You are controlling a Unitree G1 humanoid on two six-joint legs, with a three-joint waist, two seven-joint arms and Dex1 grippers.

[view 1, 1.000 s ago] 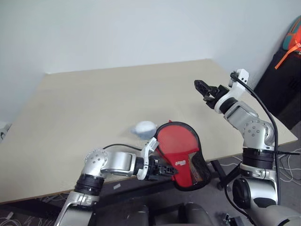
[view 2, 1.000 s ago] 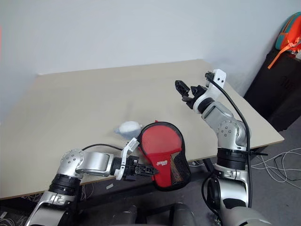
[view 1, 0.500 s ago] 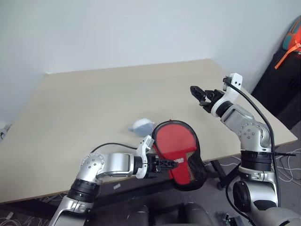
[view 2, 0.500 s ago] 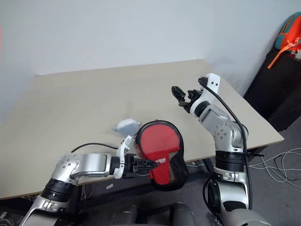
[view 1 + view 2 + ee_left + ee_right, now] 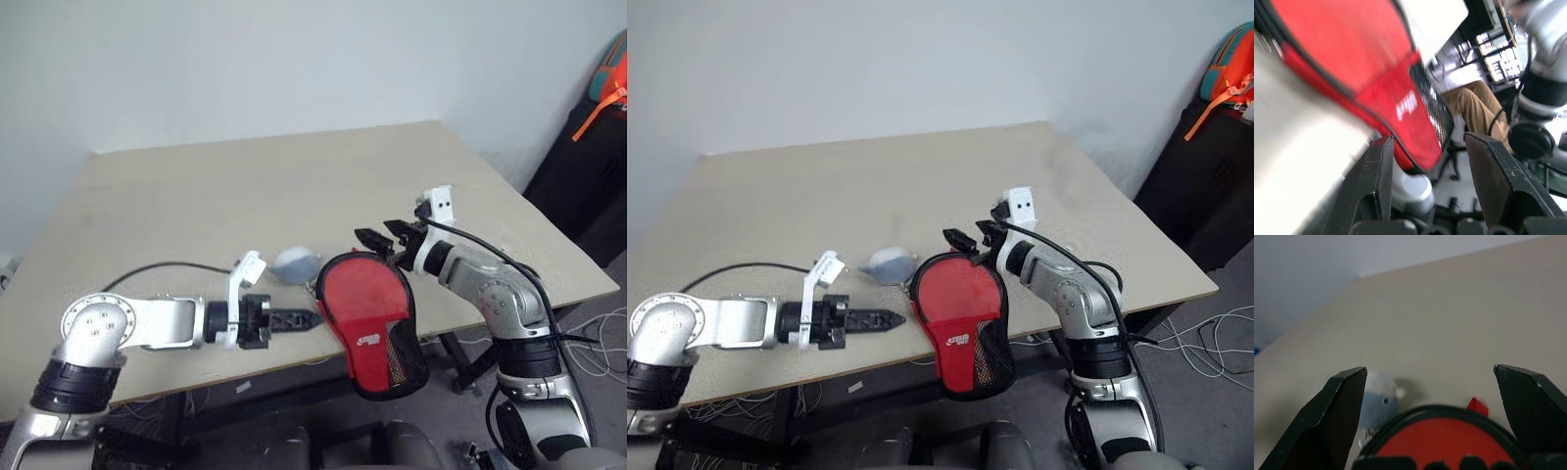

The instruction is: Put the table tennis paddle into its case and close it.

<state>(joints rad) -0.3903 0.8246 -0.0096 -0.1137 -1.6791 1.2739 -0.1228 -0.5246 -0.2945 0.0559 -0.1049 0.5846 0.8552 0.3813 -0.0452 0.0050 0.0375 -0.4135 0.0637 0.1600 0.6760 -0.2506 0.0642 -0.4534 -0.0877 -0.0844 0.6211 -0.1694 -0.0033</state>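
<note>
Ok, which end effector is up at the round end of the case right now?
The right end effector, open at the round top edge of the case. The left end effector sits beside the case's side edge, off it.

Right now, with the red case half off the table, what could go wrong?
1. The case hangs well over the table edge. The left hand is open beside it and not gripping, so it might slip off and fall.
2. The right hand is open by the case's top rim. A poke there could tip it over the edge.
3. The small grey-blue plush toy lies close behind the case and could get bumped.
</note>
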